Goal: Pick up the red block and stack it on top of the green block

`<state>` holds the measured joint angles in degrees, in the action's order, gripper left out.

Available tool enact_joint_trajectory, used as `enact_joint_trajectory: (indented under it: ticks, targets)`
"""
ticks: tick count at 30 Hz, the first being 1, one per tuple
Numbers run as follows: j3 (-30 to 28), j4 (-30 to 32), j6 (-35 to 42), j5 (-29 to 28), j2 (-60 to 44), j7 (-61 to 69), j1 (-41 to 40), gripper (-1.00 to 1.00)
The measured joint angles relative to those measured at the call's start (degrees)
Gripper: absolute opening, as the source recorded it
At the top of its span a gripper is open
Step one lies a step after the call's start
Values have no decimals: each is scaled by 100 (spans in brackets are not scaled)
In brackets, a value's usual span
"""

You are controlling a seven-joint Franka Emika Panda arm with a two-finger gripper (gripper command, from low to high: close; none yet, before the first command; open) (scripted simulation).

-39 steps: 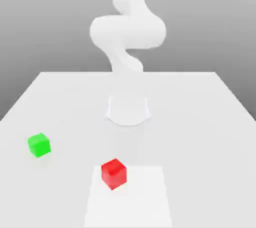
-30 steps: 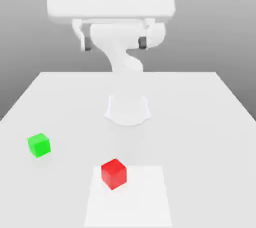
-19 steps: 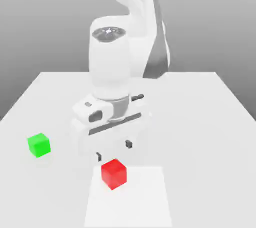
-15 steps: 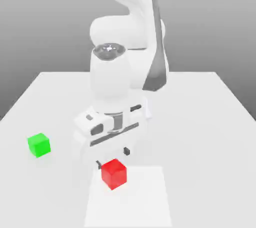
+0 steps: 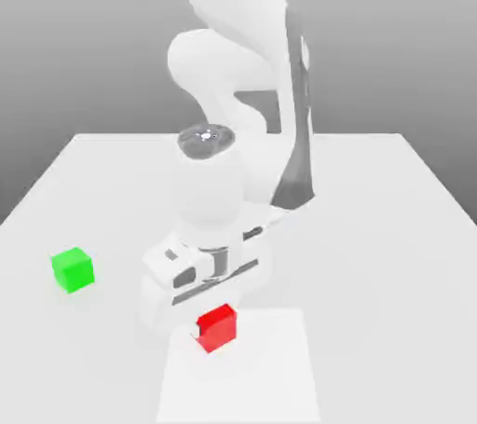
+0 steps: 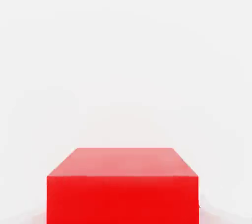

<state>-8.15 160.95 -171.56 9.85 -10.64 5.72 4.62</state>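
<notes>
We count two cubes on the white table [image 5: 373, 226]: one red block [image 5: 217, 327] and one green block [image 5: 73, 269]. The gripper [image 5: 212, 320] is down over the red block, jaws closed on it, near the table's front edge on a paler square patch [image 5: 270, 376]. The green block sits well apart, toward the exterior view's left.

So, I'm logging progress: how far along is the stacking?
Done: the hand is down over the red block, shut on it. In hand: the grasp; the block looks not yet lifted off the table. Left: carry it to the green block, which sits alone, and stack it.
</notes>
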Motion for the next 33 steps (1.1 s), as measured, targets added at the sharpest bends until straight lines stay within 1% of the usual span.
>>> enact_joint_trajectory:
  ticks: [4,7,10,14,23,26,33]
  targets:
    - [-294,66,425,-542,521,-385,157,-100]
    - [-356,131,743,-882,903,-637,122,-100]
    - [-403,203,1039,-1099,1254,-791,47,-100]
    - [-881,208,1392,-1413,1659,-807,-712,-100]
    - [-2225,241,1904,-2281,2254,-846,-2689,-100]
    - [-2424,249,1777,-2159,2117,-709,-2783,-100]
    - [-2566,248,1302,-1392,1558,-179,-2495,-100]
